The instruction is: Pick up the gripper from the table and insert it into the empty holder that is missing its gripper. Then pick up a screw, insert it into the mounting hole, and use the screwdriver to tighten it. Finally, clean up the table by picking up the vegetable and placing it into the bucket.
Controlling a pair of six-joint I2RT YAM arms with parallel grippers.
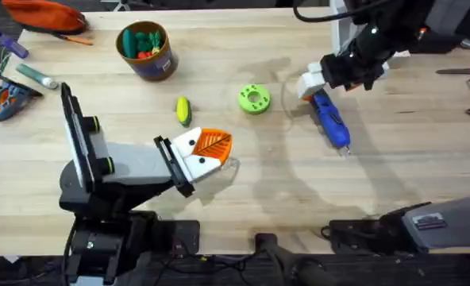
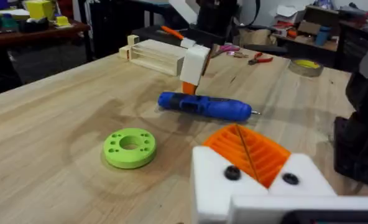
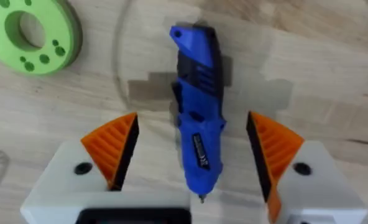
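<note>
**Blue screwdriver lies between the right arm's spread jaws**

Blue and pen-shaped, the screwdriver (image 1: 329, 121) lies flat on the pale wooden tabletop (image 1: 298, 183) right of centre in the overhead view, its thin bit pointing toward the lower right. The right gripper (image 1: 313, 86) hangs over its upper end. In the right wrist view the right arm's jaws stand well apart, one orange ribbed pad (image 3: 112, 146) on either side of the blue body, neither touching it.

Near the middle of the overhead view the left gripper (image 1: 206, 152) is held well above the tabletop. Its jaws are together with nothing between them: in the left wrist view the two orange gripper tips (image 2: 249, 152) meet along a thin seam above the white holder (image 2: 258, 186), whose two dark screw heads show.

A bright green disc (image 1: 254, 99) with a hole sits near the centre, left of the screwdriver and apart from it. The yellow-green vegetable (image 1: 183, 110) lies on the bare wood further left, just above the left gripper. The brown-gold bucket (image 1: 148, 52) stands upright at the upper left, holding green and red pieces. A marker (image 1: 36, 75) lies near the left edge, and scissors (image 1: 465, 71) at the right edge.
</note>
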